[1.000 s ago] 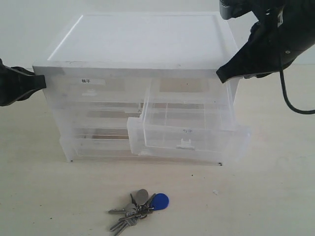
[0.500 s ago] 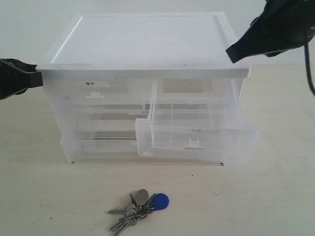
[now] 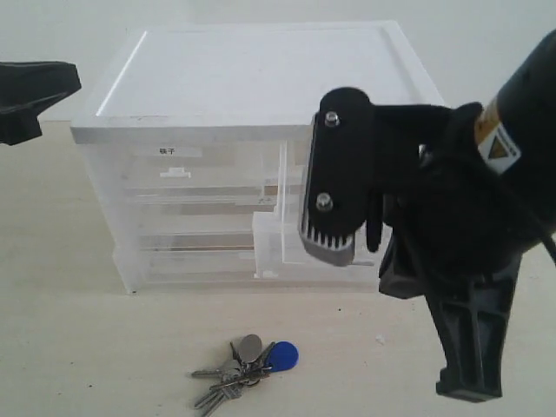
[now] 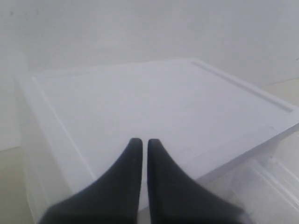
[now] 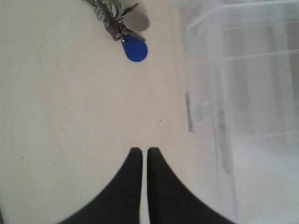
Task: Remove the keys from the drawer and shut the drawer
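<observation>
The keys (image 3: 236, 369), a silver bunch with a round blue fob (image 3: 283, 355), lie on the table in front of the cabinet, and they also show in the right wrist view (image 5: 112, 11). The clear drawer (image 3: 280, 248) on the cabinet's right half stands pulled out. My right arm hides most of it, though its front and white tab (image 5: 189, 112) show in the right wrist view. My right gripper (image 3: 469, 391) points down at the table, right of the keys, shut and empty (image 5: 141, 151). My left gripper (image 4: 141, 142) is shut and empty above the cabinet top, at its left (image 3: 74, 82).
The clear plastic cabinet (image 3: 252, 78) has a flat white top (image 4: 140, 93), a labelled half-width drawer (image 3: 174, 152) at upper left, and full-width drawers below. It stands on a pale table (image 3: 87, 347). My right arm's body (image 3: 347, 174) blocks the space in front of the cabinet's right half.
My right arm has swung from above the cabinet's right rear corner down in front of the open drawer, toward the table. My left gripper has risen slightly. The keys have not moved.
</observation>
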